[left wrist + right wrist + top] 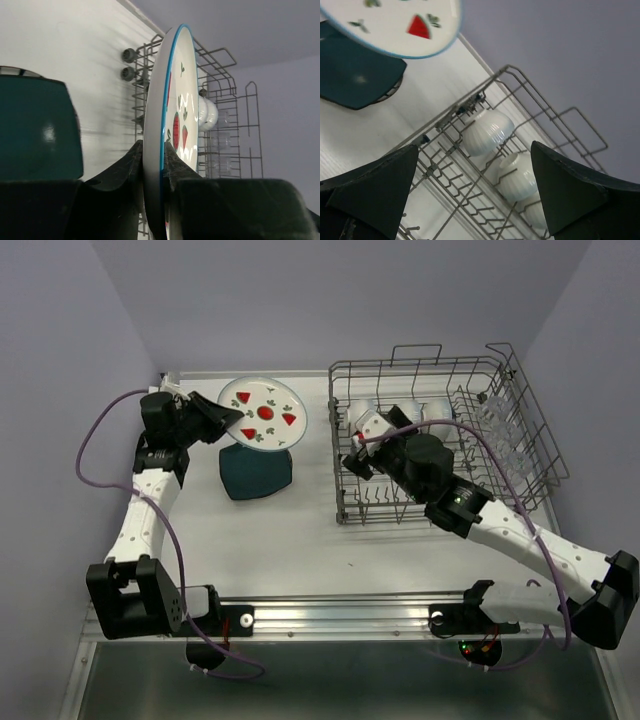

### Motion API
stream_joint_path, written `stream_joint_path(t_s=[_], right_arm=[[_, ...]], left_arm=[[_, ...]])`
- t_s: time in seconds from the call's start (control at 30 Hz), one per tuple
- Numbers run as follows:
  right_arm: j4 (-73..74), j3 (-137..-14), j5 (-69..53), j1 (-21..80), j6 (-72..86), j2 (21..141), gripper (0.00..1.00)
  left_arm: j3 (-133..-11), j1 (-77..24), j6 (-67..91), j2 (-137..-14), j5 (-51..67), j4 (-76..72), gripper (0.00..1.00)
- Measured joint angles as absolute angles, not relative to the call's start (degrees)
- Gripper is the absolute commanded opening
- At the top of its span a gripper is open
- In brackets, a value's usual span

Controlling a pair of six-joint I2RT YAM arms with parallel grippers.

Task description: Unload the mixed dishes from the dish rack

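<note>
The worktop [300, 540] carried the dish rack [415, 363] on its right half. The teal plate [255, 475] lay left of it. The watermelon plate [264, 412] hung above the teal plate's far edge, rim pinched by the left fingers [125, 170]. White bowls [487, 131] and tumblers [500, 425] sat in the rack. The right fingers [375, 185] were spread wide over the rack, empty.

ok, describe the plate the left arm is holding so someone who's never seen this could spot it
Find the grey wire dish rack on the right, then look just left of it, where the left gripper clamps a rim. That is the round white plate with red watermelon slices and a blue edge; the dark teal plate below it is plain and squarish.
</note>
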State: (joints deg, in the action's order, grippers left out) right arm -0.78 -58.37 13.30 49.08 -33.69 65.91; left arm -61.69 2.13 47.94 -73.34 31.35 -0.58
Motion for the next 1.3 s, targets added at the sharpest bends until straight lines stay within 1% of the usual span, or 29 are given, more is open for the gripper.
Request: stream_joint_path(t_s=[0.2, 0.3, 0.47, 0.73, 0.87, 1.17, 1.2, 1.23, 1.3], right_arm=[[-2.0, -58.3, 30.1, 45.8, -20.1, 64.6, 1.0], [-2.2, -58.0, 33.6, 43.6, -15.6, 62.7, 1.0], [-3.7, -56.3, 35.9, 42.3, -11.5, 58.4, 1.0], [-4.4, -55.3, 37.1, 42.3, -11.1, 58.1, 1.0], [-4.4, -55.3, 37.1, 42.3, -11.1, 58.1, 1.0], [-4.5, -55.3, 36.0, 42.3, -10.7, 57.0, 1.0], [-4.5, -55.3, 36.0, 42.3, -10.7, 56.9, 1.0], [-4.5, -55.3, 36.0, 42.3, -10.6, 56.7, 1.0], [-4.5, -55.2, 35.6, 42.3, -10.5, 56.4, 1.0]], left_arm=[[-55.1, 5.7, 43.1, -71.4, 30.7, 1.1, 0.0], [-51.7, 6.2, 40.9, -71.5, 29.6, 1.1, 0.0], [-50.0, 7.0, 36.6, -74.0, 28.4, 1.0, 0.0], [-49.9, 8.8, 30.7, -77.7, 27.9, -0.4, 0.0], [-48.0, 9.1, 28.3, -79.7, 27.9, -2.6, 0.0], [-47.6, 10.0, 27.3, -82.8, 29.2, -4.1, 0.0], [-47.6, 10.2, 27.3, -83.1, 29.4, -4.1, 0.01], [-47.6, 10.4, 27.4, -83.6, 29.8, -4.2, 0.09], [-47.7, 11.0, 27.8, -84.4, 30.7, -4.2, 0.19]])
